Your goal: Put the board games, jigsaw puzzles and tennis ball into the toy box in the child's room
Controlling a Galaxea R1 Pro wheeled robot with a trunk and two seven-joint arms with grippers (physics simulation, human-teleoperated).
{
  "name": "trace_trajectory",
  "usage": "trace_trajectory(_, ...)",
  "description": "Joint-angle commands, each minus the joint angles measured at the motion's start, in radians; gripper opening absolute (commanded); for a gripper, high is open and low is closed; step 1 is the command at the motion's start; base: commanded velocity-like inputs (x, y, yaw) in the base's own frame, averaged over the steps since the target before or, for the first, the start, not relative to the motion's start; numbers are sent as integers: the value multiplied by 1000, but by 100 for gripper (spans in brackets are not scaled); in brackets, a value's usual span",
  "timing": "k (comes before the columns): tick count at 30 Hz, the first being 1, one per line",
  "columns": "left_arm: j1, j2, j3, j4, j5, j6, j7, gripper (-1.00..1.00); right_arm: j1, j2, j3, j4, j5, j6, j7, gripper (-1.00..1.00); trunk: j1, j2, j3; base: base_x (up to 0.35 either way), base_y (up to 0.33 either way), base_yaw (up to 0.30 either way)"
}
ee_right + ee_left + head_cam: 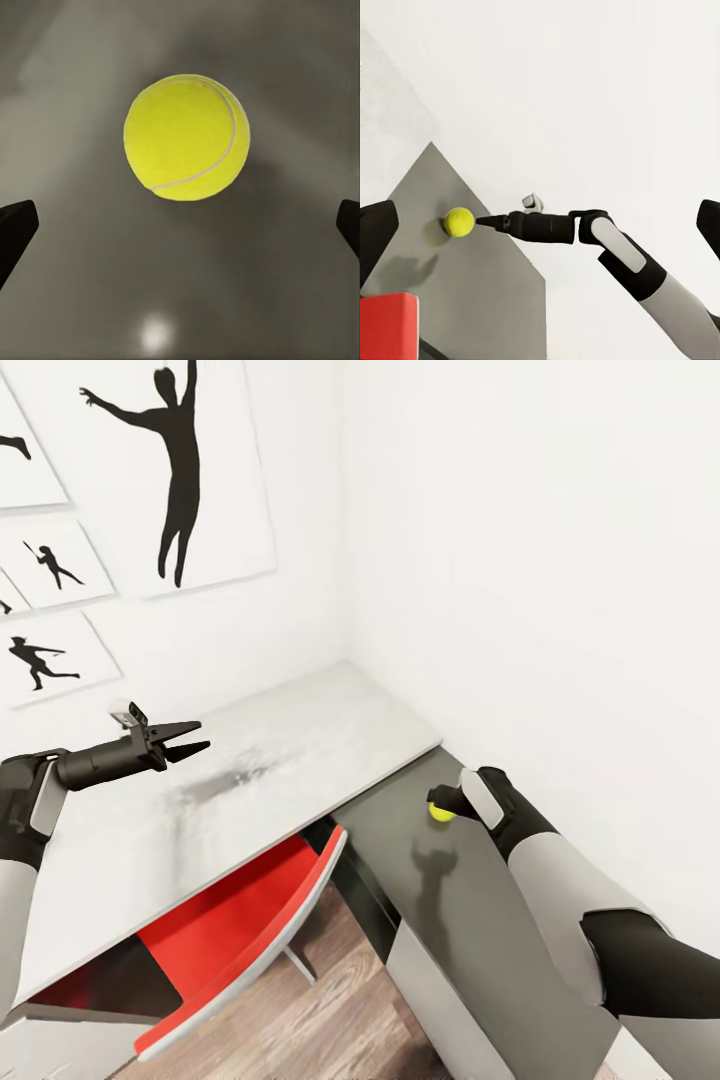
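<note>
A yellow tennis ball (440, 813) (459, 221) lies on a dark grey desk top (470, 920) near the wall. My right gripper (436, 796) hovers right at the ball. In the right wrist view the ball (186, 136) sits ahead of the gripper and between its two fingertips (16, 225), which stand wide apart without touching it. The left gripper (200, 737) hangs open and empty above the light grey table (280, 750), well to the left of the ball.
A red chair (250, 920) is tucked under the light table where the two tops meet. White walls close off the corner, and silhouette pictures (170, 470) hang on the left wall. Wooden floor (320, 1020) shows below.
</note>
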Motion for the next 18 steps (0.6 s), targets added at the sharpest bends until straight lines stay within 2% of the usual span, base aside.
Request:
trace_trajectory(1,-1,0,0,0,2,10,-2,100,-1,-2,5,-1,-11,2,-9,100,0,-2,-3,0,0,0)
trace_trajectory(18,-1,-1,-1,0,2,10,-2,100,-1,-4,5,0,-11,-1,-9,100,0,-2,-31,40,0,0)
